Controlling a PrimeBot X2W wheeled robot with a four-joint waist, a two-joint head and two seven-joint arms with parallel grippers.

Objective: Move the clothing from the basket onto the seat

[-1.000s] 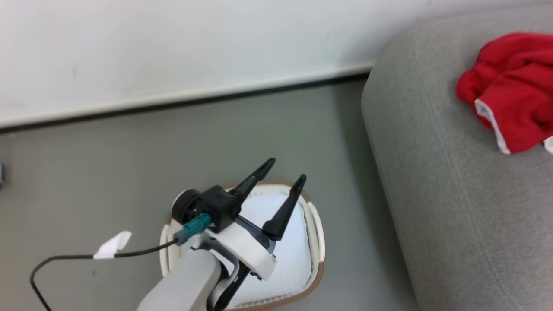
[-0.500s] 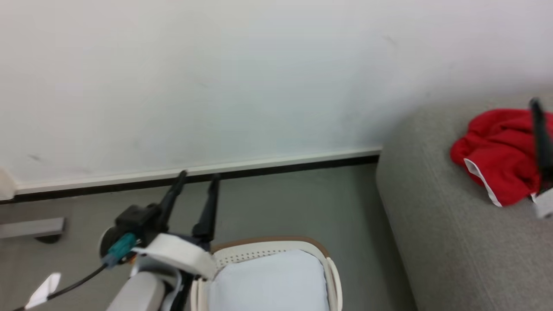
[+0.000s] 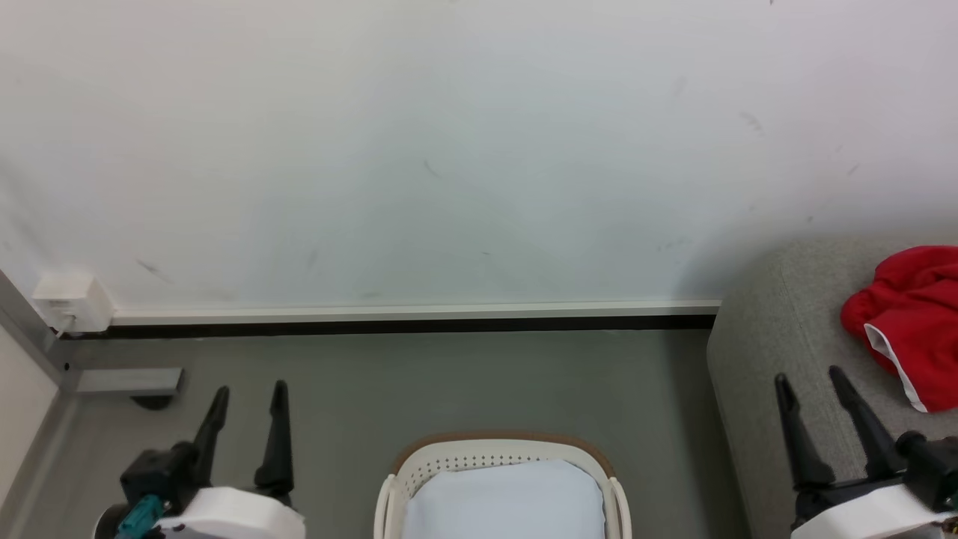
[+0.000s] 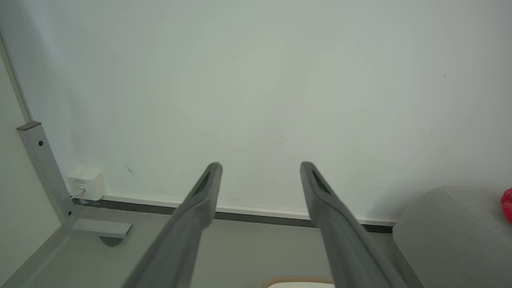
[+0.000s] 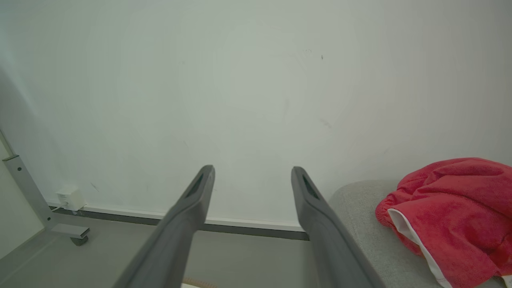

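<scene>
Fingers of the left gripper (image 3: 251,387) are held wide apart and empty at the near left, over the floor (image 3: 449,382). At near centre the basket (image 3: 479,454) is seen, a pale cloth (image 3: 503,498) laid in it. The right gripper (image 3: 807,374) is likewise spread and empty above the seat (image 3: 756,359); the clothing (image 3: 917,329) is heaped there, far right.

Soft, even light is filling the room, seemingly coming from overhead, and the wall (image 3: 479,150) is looking flat and matte. A faint shadow is darkening the wall beside the seat (image 3: 748,374) and in its far left corner. The wrist views are bowing straight lines near their edges, so the metal post (image 4: 44,172) is leaning. The left gripper (image 4: 261,165) is blurring slightly toward the bottom edge, and the clothing (image 5: 460,212) is glowing a saturated red.
</scene>
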